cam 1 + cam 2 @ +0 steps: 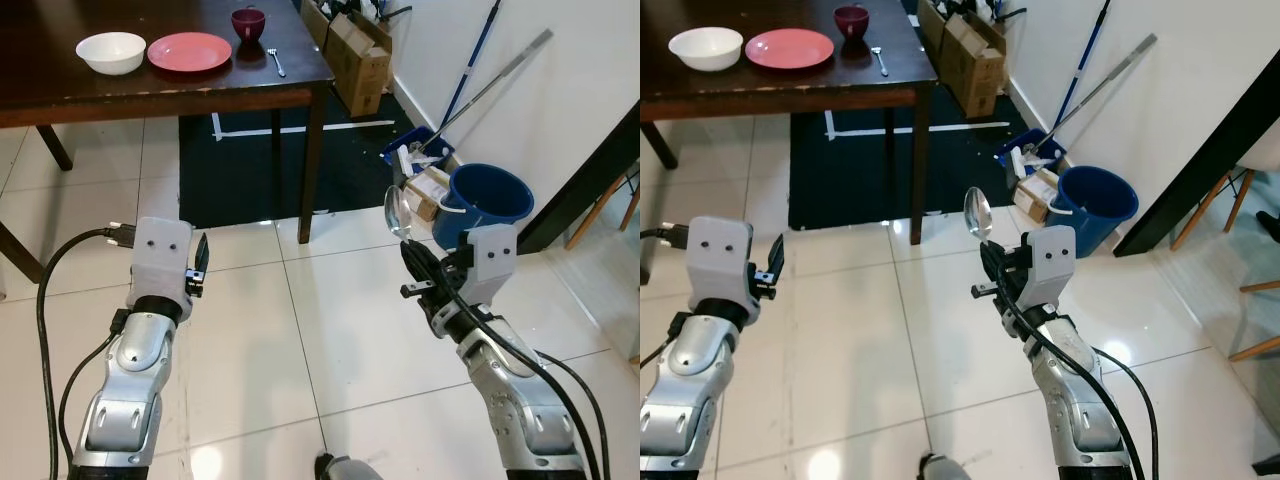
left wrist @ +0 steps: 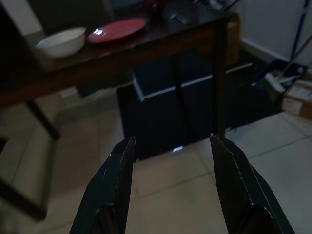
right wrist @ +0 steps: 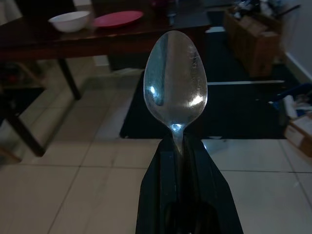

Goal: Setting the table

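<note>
My right gripper (image 1: 413, 258) is shut on a metal spoon (image 1: 397, 213), whose bowl stands upright above the fingers; the right wrist view has the spoon (image 3: 174, 80) close up. My left gripper (image 1: 201, 262) is open and holds nothing, its two black fingers (image 2: 117, 180) apart in the left wrist view. Both hang over the tiled floor, short of the dark wooden table (image 1: 200, 85). On the table sit a white bowl (image 1: 110, 52), a pink plate (image 1: 189, 51), a maroon cup (image 1: 248, 21) and a fork (image 1: 276, 61).
A dark rug (image 1: 260, 160) lies under the table. To the right stand a blue bucket (image 1: 486, 205), a blue tray with mop handles (image 1: 420, 152) and cardboard boxes (image 1: 355, 60) by the white wall. A table leg (image 1: 312, 165) stands ahead.
</note>
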{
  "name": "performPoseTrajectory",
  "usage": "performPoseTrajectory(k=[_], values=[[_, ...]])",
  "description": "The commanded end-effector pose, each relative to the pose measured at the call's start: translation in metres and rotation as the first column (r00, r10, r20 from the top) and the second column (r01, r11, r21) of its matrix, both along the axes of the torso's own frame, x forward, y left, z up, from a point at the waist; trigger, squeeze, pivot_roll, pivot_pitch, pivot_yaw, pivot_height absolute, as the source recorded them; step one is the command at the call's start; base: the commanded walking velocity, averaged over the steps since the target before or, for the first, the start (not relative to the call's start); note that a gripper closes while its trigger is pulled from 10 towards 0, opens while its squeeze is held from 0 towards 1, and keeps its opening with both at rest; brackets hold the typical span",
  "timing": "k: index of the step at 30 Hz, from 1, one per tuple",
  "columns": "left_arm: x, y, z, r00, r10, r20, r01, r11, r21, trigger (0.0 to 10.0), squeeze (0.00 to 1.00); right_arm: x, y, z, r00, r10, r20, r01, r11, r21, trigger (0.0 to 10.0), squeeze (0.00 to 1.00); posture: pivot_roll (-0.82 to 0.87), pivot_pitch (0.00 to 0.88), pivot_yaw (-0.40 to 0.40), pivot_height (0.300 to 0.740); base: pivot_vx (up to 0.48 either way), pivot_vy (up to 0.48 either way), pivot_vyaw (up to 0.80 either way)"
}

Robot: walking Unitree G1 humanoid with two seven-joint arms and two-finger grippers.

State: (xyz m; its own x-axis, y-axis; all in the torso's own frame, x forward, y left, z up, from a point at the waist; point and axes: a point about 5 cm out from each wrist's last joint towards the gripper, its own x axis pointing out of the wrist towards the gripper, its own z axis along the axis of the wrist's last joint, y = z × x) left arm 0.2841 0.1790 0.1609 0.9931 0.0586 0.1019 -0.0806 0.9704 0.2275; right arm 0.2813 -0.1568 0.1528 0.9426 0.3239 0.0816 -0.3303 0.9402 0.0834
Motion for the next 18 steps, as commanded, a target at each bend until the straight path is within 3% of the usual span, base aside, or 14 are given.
performPoseTrajectory(k=[1,10,15,18], values=[[0.0009,-0.0022,-0.0045,1.0,-0.004,-0.013,0.005,1.0,0.014,10.0,0.0,-0.0017,-0.0042,-0.0011,1.0,-0.015,0.002,0.015,1.0,-0.001,10.0,0.0,-0.12,0.037,0.018,0.74,0.48,0.0,0.0],[0.0044,-0.0033,-0.0038,1.0,-0.01,-0.004,0.01,1.0,0.012,10.0,0.0,0.0004,-0.0064,0.0004,1.0,-0.022,0.02,0.022,1.0,-0.017,10.0,0.0,-0.13,0.027,0.022,0.74,0.463,0.0,0.0],[0.0049,-0.0039,-0.0035,1.0,-0.013,-0.001,0.013,1.0,0.014,10.0,0.0,0.0009,-0.0058,0.001,0.999,-0.022,0.023,0.022,1.0,-0.009,10.0,0.0,-0.13,0.028,0.026,0.74,0.431,0.0,0.78],[0.0056,-0.0046,-0.0036,1.0,-0.015,0.0,0.015,1.0,0.013,10.0,0.0,0.0007,-0.007,0.0008,0.999,-0.034,0.025,0.034,0.999,-0.002,10.0,0.0,-0.13,0.029,0.029,0.74,0.429,0.0,0.0]])
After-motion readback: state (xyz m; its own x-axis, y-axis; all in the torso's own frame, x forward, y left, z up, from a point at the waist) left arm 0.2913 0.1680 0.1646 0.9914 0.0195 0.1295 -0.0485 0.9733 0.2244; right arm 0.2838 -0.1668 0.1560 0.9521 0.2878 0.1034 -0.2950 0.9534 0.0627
